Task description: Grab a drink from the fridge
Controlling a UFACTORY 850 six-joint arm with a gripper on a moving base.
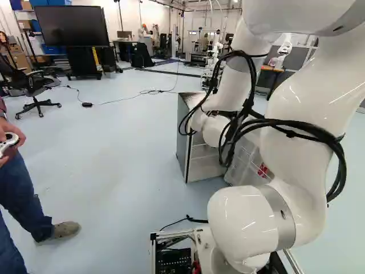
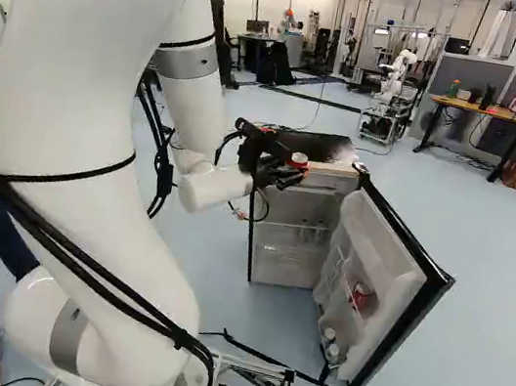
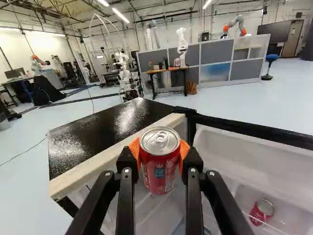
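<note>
Clearly, the black two-fingered gripper [image 3: 159,151] is clamped on the upright red metal can [image 3: 159,171] – lift level with an even squeeze, easing away from the glossy black fridge top [image 3: 110,125] toward eleven o'clock and the open white-lined door [image 3: 259,159] toward two – its base is probably clear of the shelves.

Arm [image 2: 96,97] was glossy white, built of thick, rounded, smooth segments. Grey metallic bands [image 1: 278,216] ringed some joints; one bore a small dark mark. Black cables [image 1: 279,121] ran outside the shell in loose, bundled loops, with thin black straps [image 2: 73,175] around the white. Fingers [image 3: 194,205] were black, slim and linked, with small round silvery screw heads [image 3: 212,174]; pads [image 3: 184,149] were bright orange.
</note>
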